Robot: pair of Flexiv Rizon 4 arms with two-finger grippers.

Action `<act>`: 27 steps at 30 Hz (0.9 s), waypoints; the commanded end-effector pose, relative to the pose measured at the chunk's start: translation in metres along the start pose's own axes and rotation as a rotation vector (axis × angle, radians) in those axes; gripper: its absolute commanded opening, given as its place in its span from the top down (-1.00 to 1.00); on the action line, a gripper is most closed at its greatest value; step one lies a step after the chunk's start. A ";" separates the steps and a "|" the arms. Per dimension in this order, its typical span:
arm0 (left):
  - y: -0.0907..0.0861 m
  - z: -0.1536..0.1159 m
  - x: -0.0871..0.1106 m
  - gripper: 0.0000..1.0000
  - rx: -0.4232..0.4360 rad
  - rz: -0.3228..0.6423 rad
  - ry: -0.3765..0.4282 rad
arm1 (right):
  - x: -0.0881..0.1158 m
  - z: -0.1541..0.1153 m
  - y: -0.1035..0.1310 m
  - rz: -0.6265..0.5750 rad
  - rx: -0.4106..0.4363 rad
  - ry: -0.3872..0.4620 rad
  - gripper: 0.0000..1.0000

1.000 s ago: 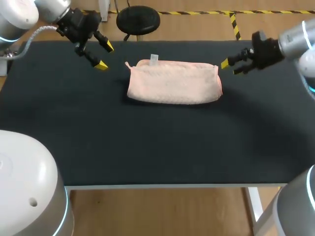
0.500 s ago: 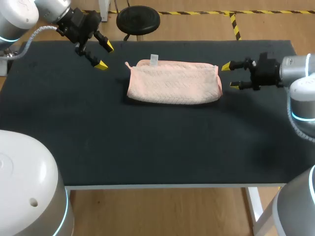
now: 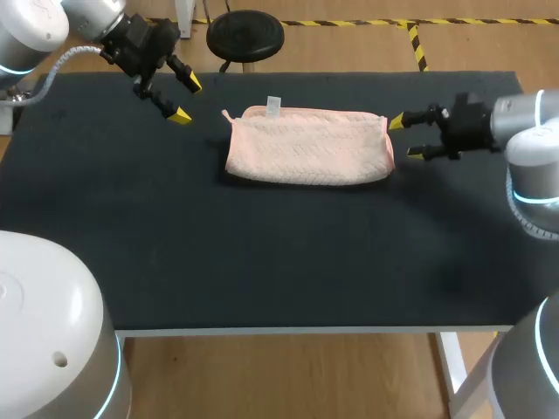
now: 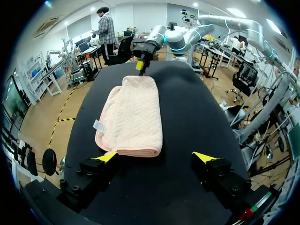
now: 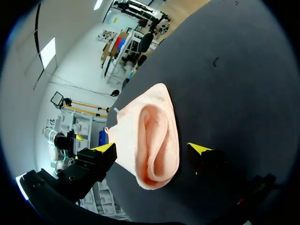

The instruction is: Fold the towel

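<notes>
Pink towel (image 3: 307, 147) lies flat on the black table (image 3: 262, 253), toward the far edge and about mid-width, folded into a long band running left to right, with a small white tag (image 3: 273, 105) sticking out at its far edge near the left end. The left gripper (image 3: 186, 99) hangs above the table's far left corner area, well apart from the towel, fingers spread wide and holding nothing. In the left wrist view the towel (image 4: 132, 117) stretches away ahead of that gripper (image 4: 155, 158), near end rounded and doubled over, tag (image 4: 98, 124) on the side edge. The other arm's gripper (image 4: 139, 65) shows at the towel's far end. The right gripper (image 3: 404, 137) sits low just beside the towel's right end, fingers released and apart, one yellow tip by the far corner and one by the near corner, nothing gripped. The right wrist view shows the towel's layered end (image 5: 150, 136) straight ahead, lined up between the spread fingers of its gripper (image 5: 152, 148) – whether a tip touches the cloth I cannot tell. Bare table (image 5: 225, 84) lies beside it.
</notes>
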State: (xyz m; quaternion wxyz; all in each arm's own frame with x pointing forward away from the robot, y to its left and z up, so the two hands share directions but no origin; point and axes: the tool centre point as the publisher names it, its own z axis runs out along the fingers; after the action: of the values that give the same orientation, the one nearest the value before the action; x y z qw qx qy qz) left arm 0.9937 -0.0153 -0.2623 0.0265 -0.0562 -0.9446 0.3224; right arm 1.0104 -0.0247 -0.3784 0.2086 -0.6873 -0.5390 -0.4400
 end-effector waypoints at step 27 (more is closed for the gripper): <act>0.001 0.001 0.000 -1.00 0.002 0.002 -0.002 | -0.011 0.018 -0.013 -0.124 0.366 0.112 -1.00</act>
State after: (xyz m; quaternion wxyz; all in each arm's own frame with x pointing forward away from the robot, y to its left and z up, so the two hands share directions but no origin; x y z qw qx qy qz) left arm 0.9937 -0.0153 -0.2624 0.0265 -0.0561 -0.9445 0.3225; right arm 0.9994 -0.0130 -0.3952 0.3169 -0.5870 -0.6311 -0.3958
